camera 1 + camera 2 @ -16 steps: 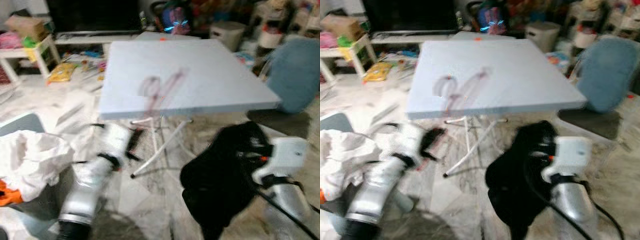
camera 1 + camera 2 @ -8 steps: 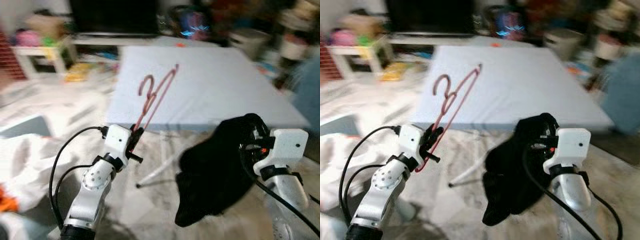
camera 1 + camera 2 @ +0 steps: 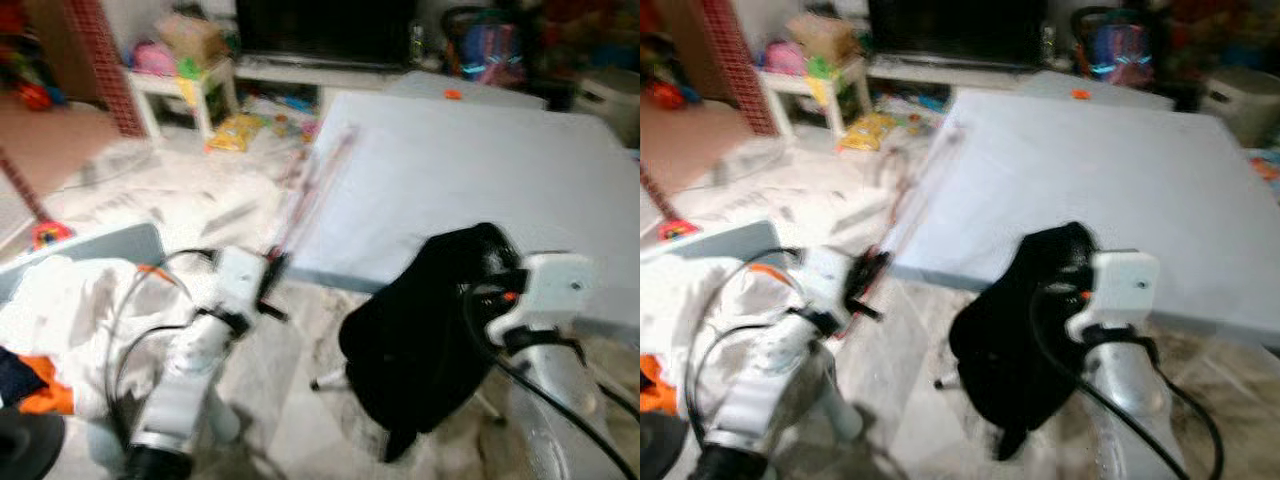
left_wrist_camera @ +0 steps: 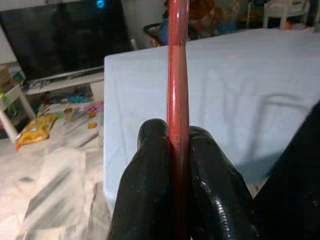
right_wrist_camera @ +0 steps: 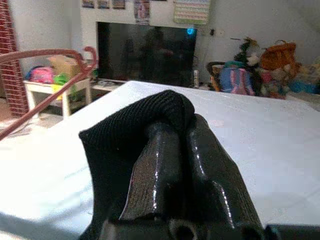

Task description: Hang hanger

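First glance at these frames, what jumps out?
The black garment hanging from the right gripper, in front of the pale blue table. Then the red hanger pinched in the left gripper, rising toward the table's left edge.

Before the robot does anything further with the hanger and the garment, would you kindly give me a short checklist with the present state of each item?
1. Left pincer shut on the hanger: ok, the red bar is clamped between both fingers.
2. Right pincer shut on the black garment: ok, cloth is pinched at the fingertips and hangs below.
3. Hanger whole and its hook free: ok, the hook is in the air in the right wrist view.
4. Garment on the hanger: not ok, the two are apart.
5. Table top free for laying things down: ok.
6. Head views sharp enough to aim: not ok, both are blurred.
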